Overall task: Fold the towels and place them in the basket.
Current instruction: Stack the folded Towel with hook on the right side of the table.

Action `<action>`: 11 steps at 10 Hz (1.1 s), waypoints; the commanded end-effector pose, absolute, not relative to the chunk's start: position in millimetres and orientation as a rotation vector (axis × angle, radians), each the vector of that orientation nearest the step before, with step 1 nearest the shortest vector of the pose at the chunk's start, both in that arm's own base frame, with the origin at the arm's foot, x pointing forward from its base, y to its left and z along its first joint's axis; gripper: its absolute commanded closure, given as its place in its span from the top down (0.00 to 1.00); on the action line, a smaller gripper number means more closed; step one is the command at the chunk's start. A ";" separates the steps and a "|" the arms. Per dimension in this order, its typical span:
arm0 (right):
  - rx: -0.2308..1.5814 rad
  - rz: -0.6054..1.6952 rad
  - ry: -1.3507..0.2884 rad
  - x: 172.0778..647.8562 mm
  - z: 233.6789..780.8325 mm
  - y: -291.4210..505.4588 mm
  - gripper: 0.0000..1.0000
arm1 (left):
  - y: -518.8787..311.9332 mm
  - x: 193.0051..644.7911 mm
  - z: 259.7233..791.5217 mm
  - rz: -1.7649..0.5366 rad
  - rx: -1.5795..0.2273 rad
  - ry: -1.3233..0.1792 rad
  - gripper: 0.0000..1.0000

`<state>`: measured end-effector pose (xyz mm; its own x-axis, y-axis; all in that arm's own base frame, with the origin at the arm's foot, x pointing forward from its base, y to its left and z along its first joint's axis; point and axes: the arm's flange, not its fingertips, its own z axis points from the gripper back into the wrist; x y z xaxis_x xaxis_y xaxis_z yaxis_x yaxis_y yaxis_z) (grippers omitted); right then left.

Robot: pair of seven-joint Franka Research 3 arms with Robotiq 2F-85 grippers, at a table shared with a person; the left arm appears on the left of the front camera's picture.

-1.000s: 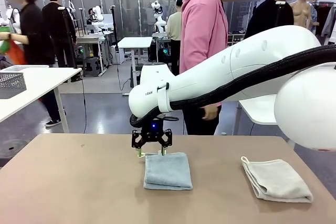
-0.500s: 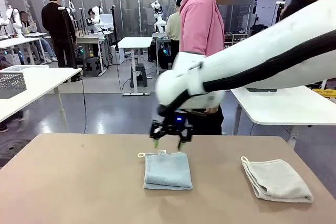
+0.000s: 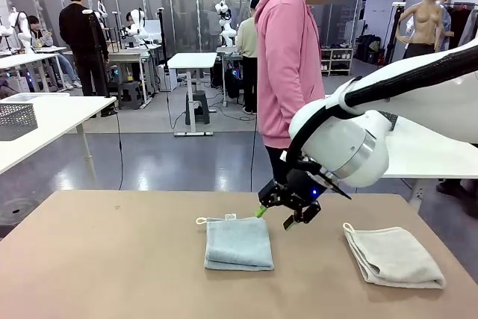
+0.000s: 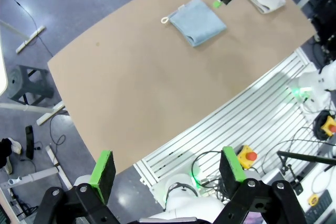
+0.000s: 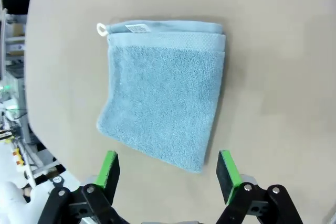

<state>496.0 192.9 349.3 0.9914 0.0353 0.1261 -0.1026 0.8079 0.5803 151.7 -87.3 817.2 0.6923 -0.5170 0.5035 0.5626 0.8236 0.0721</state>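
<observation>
A light blue-grey towel (image 3: 239, 243) lies folded near the table's middle, its loop and label at the far left corner; it also shows in the right wrist view (image 5: 163, 90) and the left wrist view (image 4: 197, 21). A folded off-white towel (image 3: 393, 256) rests at the table's right. My right gripper (image 3: 272, 218) hovers open just above the table, off the blue towel's far right corner, nothing between its fingers (image 5: 110, 169). My left gripper (image 4: 167, 167) is open high above the table's edge, holding nothing. The basket is on the white table at the far left.
A person in a pink hoodie (image 3: 287, 65) stands at the far side of the tan table (image 3: 112, 259). A mesh basket (image 3: 16, 119) sits on a white table at the far left. Other people and tables stand farther back.
My right gripper has left the blue towel's far edge, risen and swung to the right, now past the towel's right corner. The towel stays folded in place.
</observation>
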 end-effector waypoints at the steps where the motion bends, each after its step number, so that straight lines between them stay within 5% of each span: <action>1: 0.711 0.073 -0.167 495.0 317.0 188.2 0.93 | -86.8 150.8 818.7 -0.612 -0.085 -0.537 1.00; 11: 0.879 0.011 -0.129 511.3 253.6 194.6 0.93 | -86.8 150.8 818.7 -0.612 -0.085 -0.537 1.00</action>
